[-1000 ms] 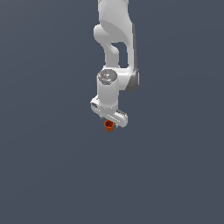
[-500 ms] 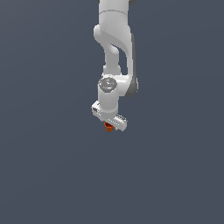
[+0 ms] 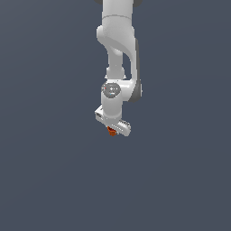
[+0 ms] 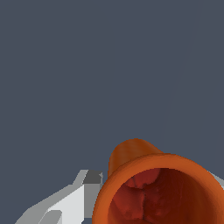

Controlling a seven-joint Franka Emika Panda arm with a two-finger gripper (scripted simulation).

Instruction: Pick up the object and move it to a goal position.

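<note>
While half a second back it sat slightly higher, the gripper (image 3: 113,131) now hangs lower, clamped on the orange-red cup (image 3: 111,131), its hollow mouth toward the wrist camera.

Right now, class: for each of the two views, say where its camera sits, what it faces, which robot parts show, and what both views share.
Exterior view: off the arm, facing the white arm, with the gripper low and the cup under it.
Wrist view: on the wrist, looking past a grey finger into the cup's hollow.
Shared: the cup, at the gripper.
</note>
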